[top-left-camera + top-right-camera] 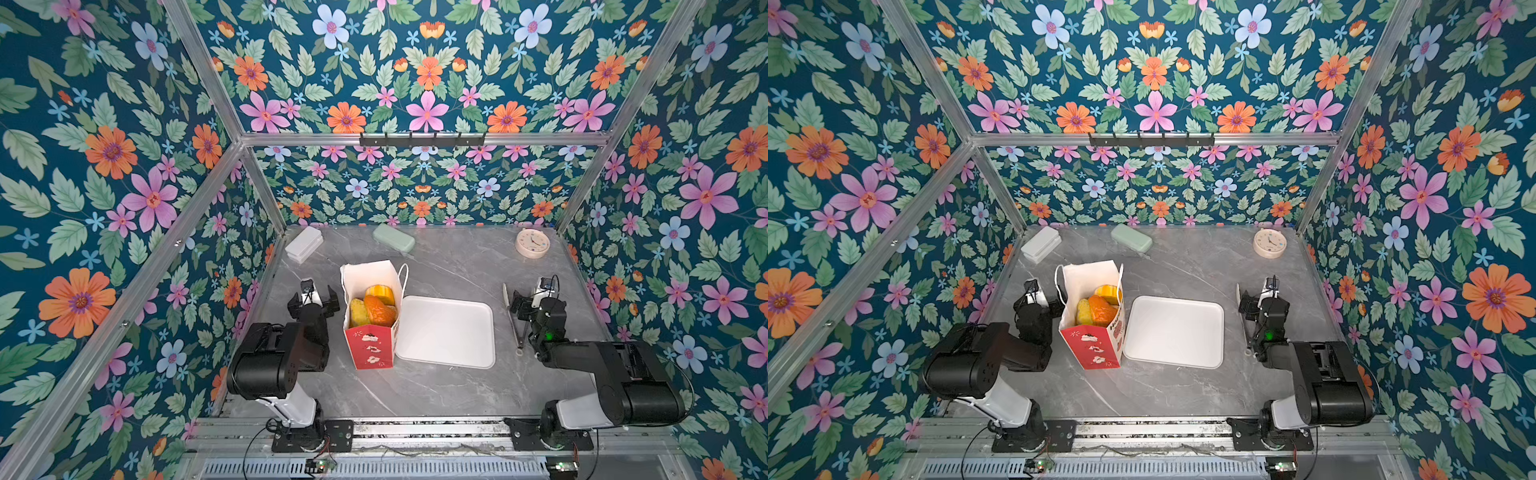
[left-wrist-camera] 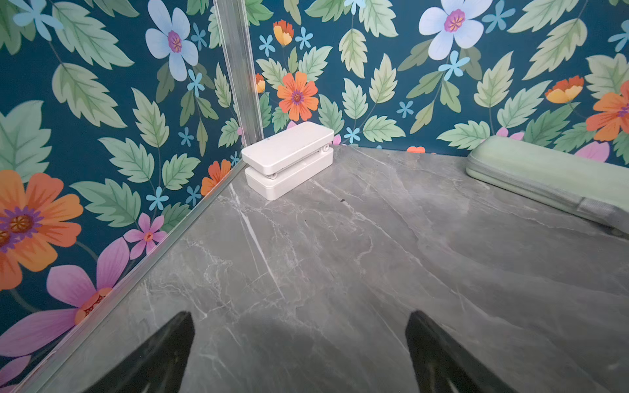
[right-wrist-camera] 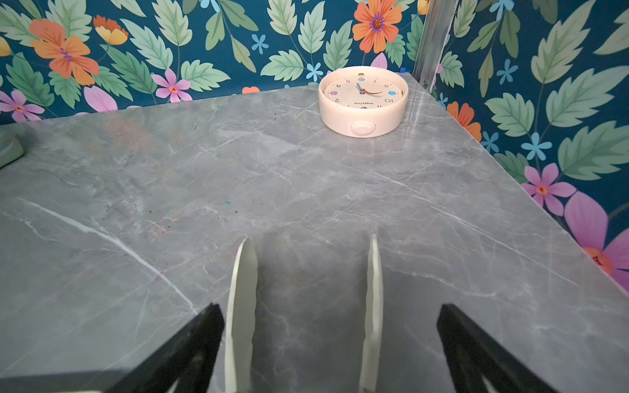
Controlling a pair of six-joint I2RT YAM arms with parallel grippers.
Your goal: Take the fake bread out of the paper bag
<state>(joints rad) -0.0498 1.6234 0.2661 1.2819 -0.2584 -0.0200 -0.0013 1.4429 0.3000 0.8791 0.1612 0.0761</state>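
Paper bag [image 1: 371, 347] stands upright on the gray surface [image 1: 436, 390], left of the middle, mouth open. Fake bread [image 1: 376, 309] is all inside the bag: orange and yellow pieces piled near the top, seen in both top views [image 1: 1098, 311]. None is out on the surface.

Left claw [image 1: 313, 301] hovers between the bag and the surface's left edge, just beside the bag's left wall. It does not touch the bag. Jaws are spread wide with nothing between them, and the left wrist view shows only bare surface between the fingers [image 2: 170, 343]. The bread is just right of this claw, behind the bag wall and higher.

Right claw [image 1: 536, 297] is near the right edge, jaws wide. White-tipped tongs [image 3: 243, 289] have both blades between its fingers [image 3: 476, 347], with a gap on each side. It does not grip them. The bread is well apart from this claw, with the white tray [image 1: 446, 332] between them. The tray's left rim is right against the bag.

Along the far edge: white box [image 1: 304, 244] at the left corner, green case [image 1: 393, 237] in the middle, clock [image 1: 532, 243] near the right corner.
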